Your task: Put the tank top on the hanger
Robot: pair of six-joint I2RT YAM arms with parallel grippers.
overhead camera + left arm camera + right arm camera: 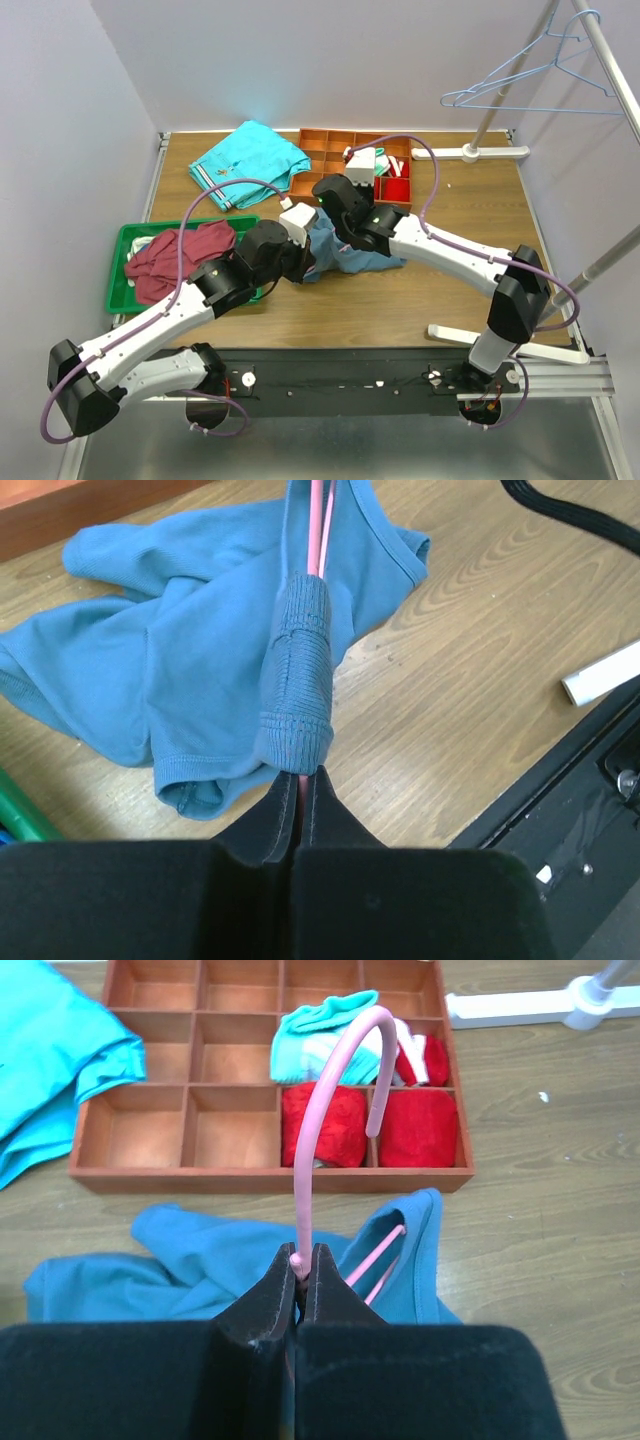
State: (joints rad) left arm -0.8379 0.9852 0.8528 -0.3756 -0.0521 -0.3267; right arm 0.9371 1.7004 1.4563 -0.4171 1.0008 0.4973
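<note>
On the wooden table [460, 210], the steel-blue tank top [150, 670] lies crumpled beside an orange compartment tray [270, 1179], one strap bunched around the pink hanger [330, 1090] threaded through it. The right gripper [303, 1258] pinches the hanger at the hook's base. The left gripper [302, 777] is clamped on its wire just below the strap.

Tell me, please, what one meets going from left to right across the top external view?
Crumpled maroon cloth shirt in the green plastic tray → dusty steel-blue sleeveless tank top → light blue wire hanger.
</note>
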